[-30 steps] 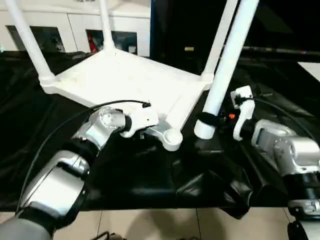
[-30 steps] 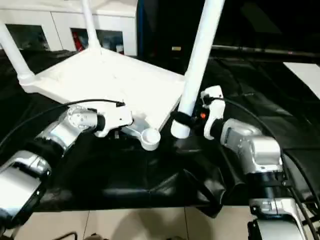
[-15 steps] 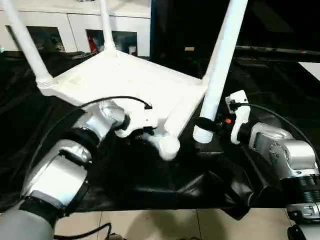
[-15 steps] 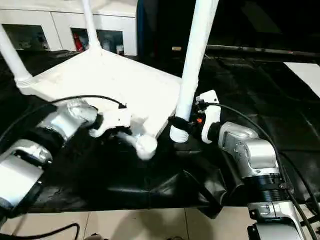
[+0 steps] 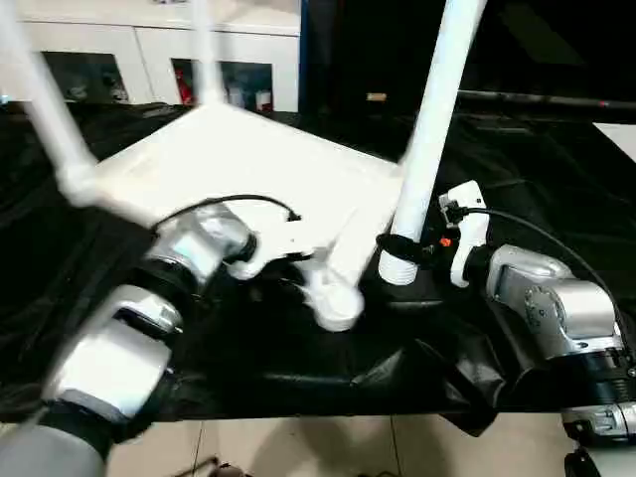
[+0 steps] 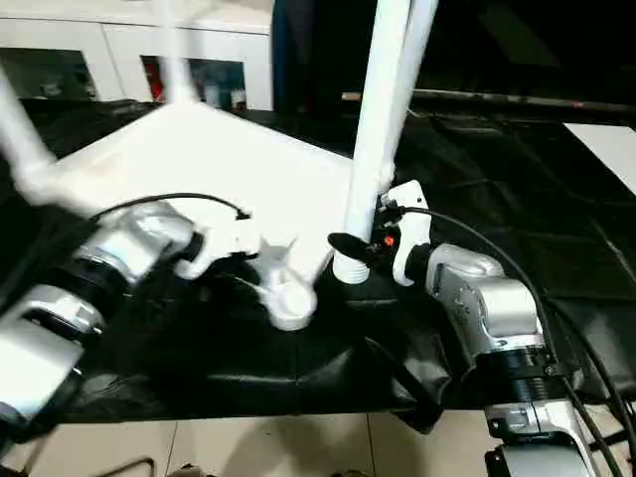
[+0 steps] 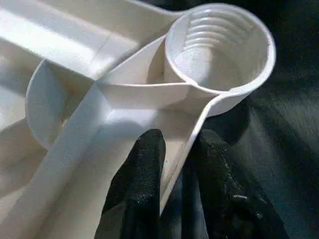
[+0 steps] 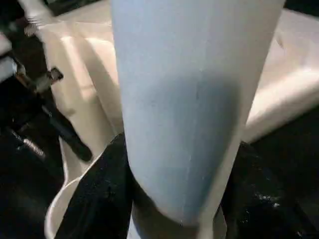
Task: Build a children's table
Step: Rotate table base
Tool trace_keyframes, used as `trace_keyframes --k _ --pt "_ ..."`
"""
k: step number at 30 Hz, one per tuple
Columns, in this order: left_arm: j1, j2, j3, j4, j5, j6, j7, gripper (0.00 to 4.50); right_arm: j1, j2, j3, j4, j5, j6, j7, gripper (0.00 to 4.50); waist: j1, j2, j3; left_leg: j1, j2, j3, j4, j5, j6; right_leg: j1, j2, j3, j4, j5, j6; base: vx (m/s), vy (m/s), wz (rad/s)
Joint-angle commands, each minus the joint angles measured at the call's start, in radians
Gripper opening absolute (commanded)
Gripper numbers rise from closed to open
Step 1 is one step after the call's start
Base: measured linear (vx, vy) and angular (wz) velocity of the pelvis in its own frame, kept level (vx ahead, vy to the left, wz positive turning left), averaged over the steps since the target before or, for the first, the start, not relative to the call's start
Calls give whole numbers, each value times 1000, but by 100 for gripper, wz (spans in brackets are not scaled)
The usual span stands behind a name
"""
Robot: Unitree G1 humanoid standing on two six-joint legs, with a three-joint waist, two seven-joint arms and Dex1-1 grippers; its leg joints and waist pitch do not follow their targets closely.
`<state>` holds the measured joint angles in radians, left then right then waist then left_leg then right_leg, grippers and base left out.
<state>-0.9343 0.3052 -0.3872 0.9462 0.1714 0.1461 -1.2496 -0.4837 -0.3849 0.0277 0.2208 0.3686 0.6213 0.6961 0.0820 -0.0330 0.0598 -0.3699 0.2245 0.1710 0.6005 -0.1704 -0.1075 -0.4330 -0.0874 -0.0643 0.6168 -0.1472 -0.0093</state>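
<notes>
The children's table top [image 5: 248, 159] lies upside down on black cloth, its fitted legs [image 5: 45, 109] pointing up. Its near corner holds an empty round socket [image 5: 338, 303], threaded inside [image 7: 219, 47]. My left gripper [image 7: 177, 142] is closing on the thin rim wall just behind that socket, one finger on each side. It reaches in from the left [image 5: 298, 263]. My right gripper [image 5: 400, 246] is shut on a loose white leg [image 5: 429, 129] near its threaded lower end. That leg stands almost upright just right of the socket. Black fingers [image 8: 102, 194] flank the leg [image 8: 189, 114].
Crumpled black cloth [image 5: 417, 368] covers the work surface and hangs over its near edge above tiled floor [image 5: 298, 447]. A white cabinet [image 5: 149, 45] with shelves stands at the back left. A pale sheet [image 5: 621, 134] lies at the far right.
My left gripper's fingers have come closer together around the rim by the socket, and that corner has shifted nearer. The right gripper has shifted the leg slightly left and stood it more upright.
</notes>
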Motion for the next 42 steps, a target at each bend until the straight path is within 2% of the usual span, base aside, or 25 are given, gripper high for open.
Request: trace_keyframes --k 1,2,4,6,7,8,9,10,12,14,16,17,19,20,22,23,24,26,29,32,33,35,42 --pt "26 10 45 -31 -11 113 94 87 8 0 -7 -10 -11 -5 -9 190 7 4 -82 3 -9 10 -64 -199 13 81 -38 31 -65 -169 -236 0 0 0" --pt "36 11 42 -40 -1 124 115 82 9 1 -7 -10 -12 -5 -11 190 4 1 -82 2 -11 10 -64 -204 17 83 -37 29 -69 -192 -227 0 0 0" --pt "65 3 55 -63 16 174 190 79 11 6 -9 -7 -12 -2 -20 190 -1 4 -79 2 -12 9 -66 -217 13 81 -35 28 -73 -233 -209 0 0 0" --pt "80 -10 74 -95 15 209 224 69 12 7 -7 -6 -15 -3 -23 190 -9 2 -78 1 -13 9 -65 -225 13 81 -34 26 -79 -282 -189 0 0 0" --pt "89 -15 77 -120 21 230 246 65 13 7 -7 -6 -16 -2 -24 190 -11 -3 -78 1 -13 9 -65 -225 15 80 -34 25 -81 -291 -185 0 0 0" --pt "95 -18 79 -137 24 244 261 61 14 7 -7 -6 -16 -2 -25 190 -13 0 -78 2 -13 9 -65 -227 17 77 -34 25 -83 -308 -178 0 0 0" --pt "107 -20 77 -169 28 267 274 61 15 7 -6 -6 -17 -1 -27 190 -14 1 -78 2 -13 8 -66 -227 19 76 -33 25 -84 -312 -175 0 0 0" --pt "120 -26 76 -202 27 280 285 56 16 7 -5 -5 -19 -2 -27 190 -15 -3 -78 2 -12 9 -65 -226 20 75 -33 25 -84 -310 -173 0 0 0" --pt "142 -39 80 -250 15 291 295 36 17 5 -1 -4 -28 -5 -27 190 -14 1 -79 4 -10 9 -66 -222 24 74 -33 26 -83 -294 -182 0 0 0" --pt "172 -45 72 -293 -10 226 271 32 15 4 1 0 -35 -9 -27 190 -13 -2 -79 2 -10 9 -66 -216 30 73 -32 26 -82 -278 -187 0 0 0" --pt "186 -48 69 -311 -14 222 272 25 13 5 0 4 -36 -10 -28 190 -11 3 -81 4 -10 9 -67 -211 31 72 -32 27 -80 -254 -191 0 0 0" --pt "197 -45 62 -317 -12 164 267 17 12 4 0 6 -38 -12 -28 190 -11 1 -81 4 -9 9 -67 -210 31 73 -32 27 -79 -240 -194 0 0 0" --pt "209 -43 59 -332 -22 127 256 4 11 3 0 8 -40 -14 -29 190 -9 -2 -81 3 -10 10 -67 -213 32 73 -32 27 -79 -242 -189 0 0 0" --pt "224 -39 54 -352 -36 56 232 1 11 0 1 9 -41 -16 -29 190 -7 -1 -79 3 -10 9 -68 -218 34 73 -34 26 -84 -261 -181 0 0 0" --pt "242 -38 64 -395 -71 7 196 0 10 -3 1 11 -45 -19 -27 190 -6 2 -81 3 -8 10 -69 -213 29 71 -36 28 -81 -260 -180 0 0 0" --pt "246 -37 67 -407 -77 4 189 0 9 -3 1 12 -47 -19 -26 190 -6 2 -80 4 -8 11 -69 -216 28 69 -35 28 -82 -259 -181 0 0 0" --pt "243 -41 78 -412 -87 7 188 29 8 -7 4 13 -52 -23 -21 190 -2 2 -80 7 -7 12 -68 -222 24 67 -34 29 -81 -263 -180 0 0 0" --pt "232 -44 96 -403 -97 8 194 59 5 -11 7 15 -57 -27 -16 190 6 3 -78 9 -7 13 -69 -229 21 65 -34 29 -83 -276 -172 0 0 0" --pt "217 -21 86 -383 -79 -11 195 87 4 -12 9 16 -56 -27 -10 190 9 2 -79 6 -7 10 -71 -226 14 68 -34 28 -81 -273 -163 0 0 0" --pt "216 -6 85 -369 -76 -37 185 93 3 -11 10 16 -56 -27 -7 190 7 5 -79 5 -9 10 -71 -221 12 70 -35 29 -79 -265 -160 0 0 0" --pt "215 1 86 -362 -76 -43 183 96 4 -10 11 16 -58 -28 -6 190 5 2 -80 3 -9 10 -70 -216 12 71 -34 29 -78 -259 -159 0 0 0" --pt "215 8 83 -355 -70 -52 181 96 5 -9 10 14 -61 -28 -3 190 5 4 -81 5 -9 10 -70 -210 12 70 -34 29 -78 -250 -163 0 0 0" --pt "233 40 59 -366 -92 -30 94 96 3 -9 8 17 -65 -30 2 190 4 6 -79 8 -8 11 -71 -225 6 68 -35 30 -78 -256 -173 0 0 0"
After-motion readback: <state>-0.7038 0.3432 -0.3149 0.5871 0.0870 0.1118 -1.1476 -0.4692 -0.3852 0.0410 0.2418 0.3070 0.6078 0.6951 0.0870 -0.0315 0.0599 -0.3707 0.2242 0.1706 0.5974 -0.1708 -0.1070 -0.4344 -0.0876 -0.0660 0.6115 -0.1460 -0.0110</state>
